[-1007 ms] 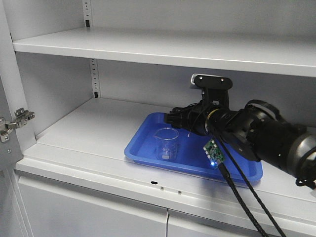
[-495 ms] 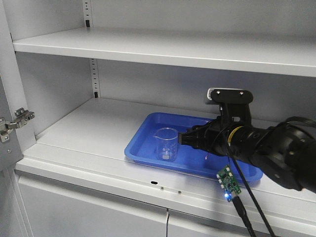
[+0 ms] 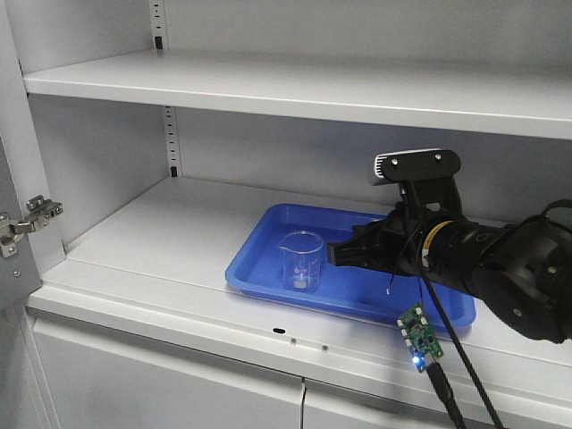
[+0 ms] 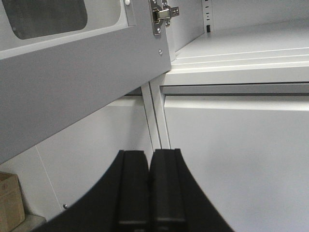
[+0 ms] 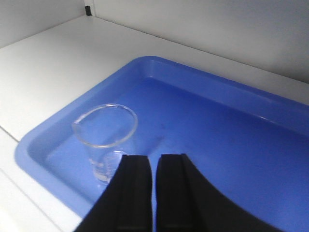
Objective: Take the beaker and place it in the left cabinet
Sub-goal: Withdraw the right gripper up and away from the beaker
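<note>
The beaker (image 3: 301, 259), small and of clear glass, stands upright in a blue tray (image 3: 357, 288) on the lower shelf of the left cabinet (image 3: 152, 237). My right gripper (image 3: 332, 254) hovers just right of it, apart from the glass, its jaws shut with only a thin slit and nothing between them. In the right wrist view the beaker (image 5: 106, 140) sits left of and ahead of the right gripper (image 5: 154, 157), over the tray (image 5: 227, 130). My left gripper (image 4: 149, 152) is shut and empty, low in front of the cabinet's lower doors (image 4: 231, 145).
The cabinet's open door with a silver hinge (image 3: 27, 219) stands at the left edge. An upper shelf (image 3: 295, 89) spans above the tray. A cable with a small lit circuit board (image 3: 418, 335) dangles from my right arm. A cardboard box (image 4: 9, 200) sits low at left.
My right arm has drawn back to the right and turned its wrist, leaving the beaker standing in the tray. The beaker has not moved.
</note>
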Controlling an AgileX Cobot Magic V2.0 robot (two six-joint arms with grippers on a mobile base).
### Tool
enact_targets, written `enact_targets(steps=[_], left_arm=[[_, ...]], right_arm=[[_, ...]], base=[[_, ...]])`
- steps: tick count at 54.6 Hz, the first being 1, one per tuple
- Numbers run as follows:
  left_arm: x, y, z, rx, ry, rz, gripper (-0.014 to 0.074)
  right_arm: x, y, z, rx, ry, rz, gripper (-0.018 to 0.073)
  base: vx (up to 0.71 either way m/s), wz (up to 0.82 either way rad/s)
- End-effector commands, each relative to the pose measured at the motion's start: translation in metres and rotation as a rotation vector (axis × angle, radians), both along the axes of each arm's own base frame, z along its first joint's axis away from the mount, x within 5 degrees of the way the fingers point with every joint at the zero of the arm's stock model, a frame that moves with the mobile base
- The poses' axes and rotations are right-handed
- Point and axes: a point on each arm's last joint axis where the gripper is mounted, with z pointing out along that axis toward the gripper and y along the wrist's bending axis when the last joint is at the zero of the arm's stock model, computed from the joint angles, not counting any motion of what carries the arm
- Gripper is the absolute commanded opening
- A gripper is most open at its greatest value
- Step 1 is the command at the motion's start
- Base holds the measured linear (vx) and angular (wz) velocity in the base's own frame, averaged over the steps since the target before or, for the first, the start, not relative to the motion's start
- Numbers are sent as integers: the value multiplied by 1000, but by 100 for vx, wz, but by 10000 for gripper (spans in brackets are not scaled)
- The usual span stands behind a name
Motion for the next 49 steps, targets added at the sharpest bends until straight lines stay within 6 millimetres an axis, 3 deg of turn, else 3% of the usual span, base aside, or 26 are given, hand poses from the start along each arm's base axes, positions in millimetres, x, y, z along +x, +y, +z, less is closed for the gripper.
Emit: enact_targets(steps=[1,11,26,39,49], left_arm=[[-2,0,14,7,-109,5,-6],[-2,0,14,7,-109,5,-6],[-2,0,14,7,-109,5,-6],[-2,0,14,7,-109,5,-6],[-2,0,14,7,-109,5,-6]], right_arm=[[-5,-12,33,52,-118,-4,85],[-5,-26,35,44,-105,-51,-14],[-3,-45,28,22,-34,-126,-8],[-22,-58,4,30,-12,-126,-6],[-26,-76,7,29,-13,-182,-6]], base=[[0,0],[0,0],[0,0],[0,0],[0,0]])
